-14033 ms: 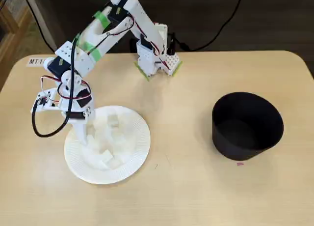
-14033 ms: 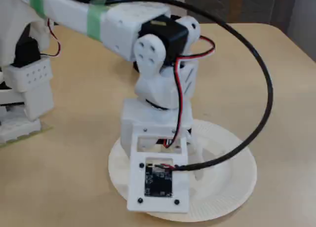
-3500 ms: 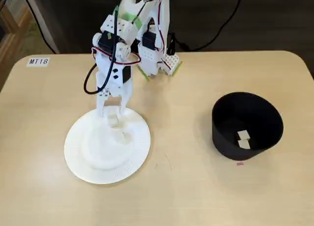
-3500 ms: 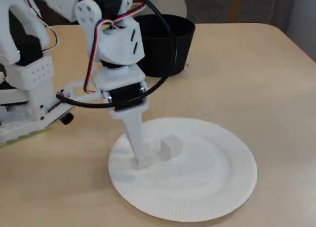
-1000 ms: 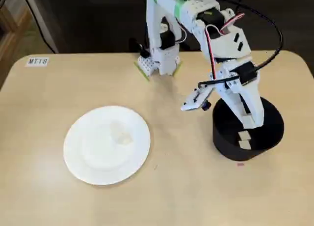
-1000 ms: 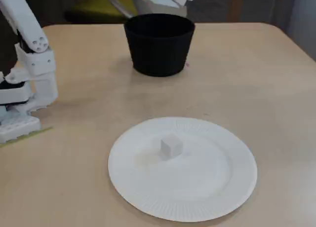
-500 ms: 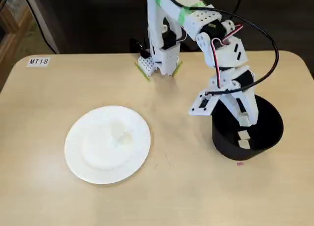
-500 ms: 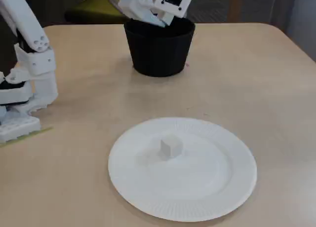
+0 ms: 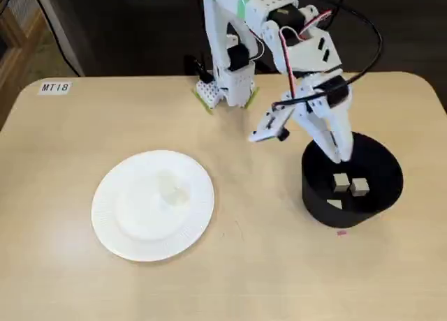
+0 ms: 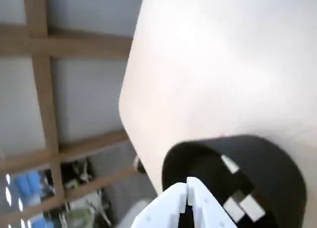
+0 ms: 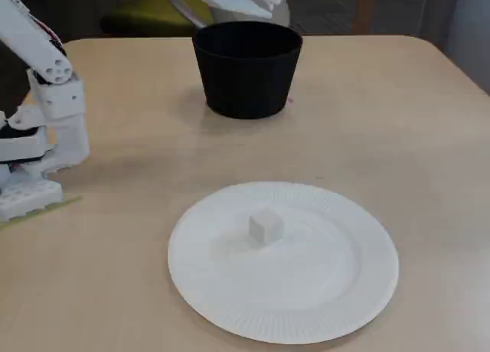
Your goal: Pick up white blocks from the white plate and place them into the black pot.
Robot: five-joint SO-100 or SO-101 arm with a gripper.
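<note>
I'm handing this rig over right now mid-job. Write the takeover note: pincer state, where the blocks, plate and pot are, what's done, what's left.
Pincer: above the black pot, near its rim; fingers read as together and nothing shows between them in the wrist view.
Black pot: on the right of the table in the high fixed view; three white blocks show on its floor there and in the wrist view.
White plate: on the left of the table in that view, one white block near its middle.
Done: three blocks are in the pot.
Left: swing back to the plate, pick up the last block, drop it in the pot.
</note>
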